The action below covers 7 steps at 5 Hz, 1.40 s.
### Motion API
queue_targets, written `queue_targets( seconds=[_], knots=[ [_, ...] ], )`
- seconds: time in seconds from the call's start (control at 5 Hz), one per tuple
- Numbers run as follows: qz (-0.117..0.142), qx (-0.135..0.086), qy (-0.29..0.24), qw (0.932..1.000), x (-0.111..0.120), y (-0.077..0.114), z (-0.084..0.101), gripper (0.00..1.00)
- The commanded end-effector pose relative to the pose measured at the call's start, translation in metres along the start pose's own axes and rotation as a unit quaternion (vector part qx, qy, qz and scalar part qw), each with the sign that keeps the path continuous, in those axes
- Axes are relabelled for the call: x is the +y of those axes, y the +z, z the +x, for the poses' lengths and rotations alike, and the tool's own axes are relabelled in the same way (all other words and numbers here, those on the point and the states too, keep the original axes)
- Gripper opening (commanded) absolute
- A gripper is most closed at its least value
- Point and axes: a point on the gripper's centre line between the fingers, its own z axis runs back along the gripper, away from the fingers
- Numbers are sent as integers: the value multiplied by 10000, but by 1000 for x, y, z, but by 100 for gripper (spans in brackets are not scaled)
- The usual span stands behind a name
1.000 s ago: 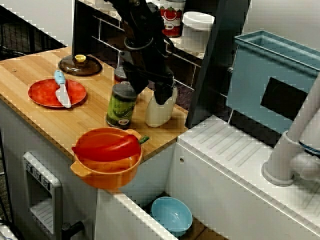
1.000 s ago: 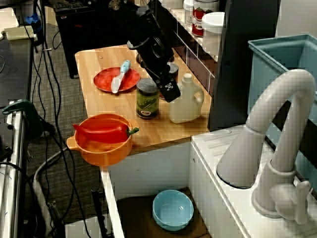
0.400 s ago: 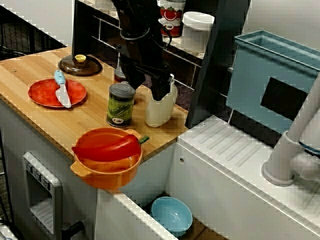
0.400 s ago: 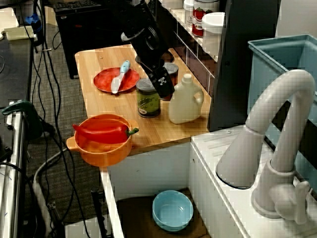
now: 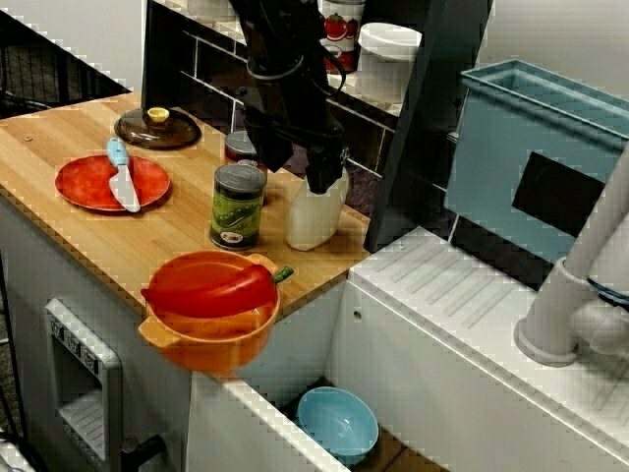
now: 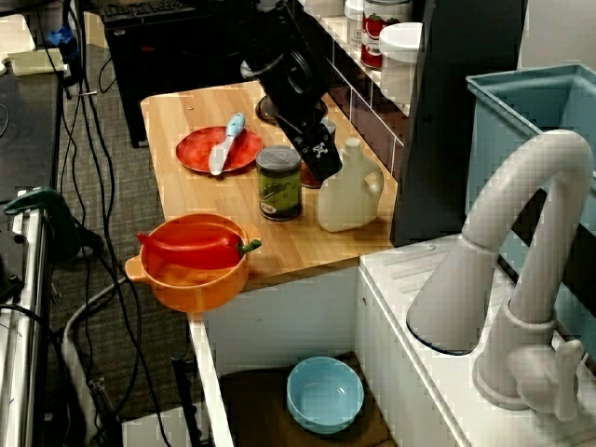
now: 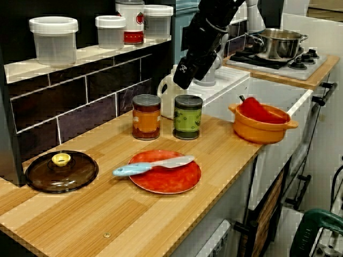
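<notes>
Raised a little since a second ago: the gripper (image 5: pixel 298 172), over the white jug (image 5: pixel 313 218). Jug and cans stand where they stood.

Tool. Black gripper on a black arm (image 5: pixel 280 59), tilted down over the back of the wooden counter (image 5: pixel 59 138). The front view shows two fingers (image 5: pixel 322 175) spread apart with a gap between them; nothing is held.

Nearest item. White jug, handled and upright, directly under the longer finger. That fingertip covers the jug's top in the front view, while the side view shows the tip just beside the neck. Whether they touch cannot be told.

Also about the tool:
- Green can (image 5: pixel 238 206): upright, below the other finger, just beside the jug.
- Orange-brown can (image 7: pixel 146 116): upright, behind the green can, toward the counter's back.
- Red plate (image 5: pixel 84 185) with a blue-handled knife (image 5: pixel 122 177) lying across it: well apart, beyond the cans.
- Brown glass lid (image 5: pixel 157 128): farther still, at the counter's back.
- Orange pot (image 5: pixel 201 344) holding a red pepper (image 5: pixel 208 287): near, at the counter's front edge, ahead of the gripper.
- Blue bowl (image 5: pixel 337 423): well below, in the open drawer (image 5: pixel 256 418).
</notes>
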Motion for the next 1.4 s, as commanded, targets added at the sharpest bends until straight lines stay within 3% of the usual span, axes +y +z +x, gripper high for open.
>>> queue_targets(
  seconds=[0.0, 0.4, 1.0, 1.2],
  knots=[
    [56, -279, 18, 9996, 19, 6, 16, 100],
    [-6, -271, 161, 9995, 19, 4, 12, 100],
    [76, -196, 284, 9994, 20, -20, 13, 100],
    [76, -154, 286, 9994, 19, -25, 10, 0]
  ],
)
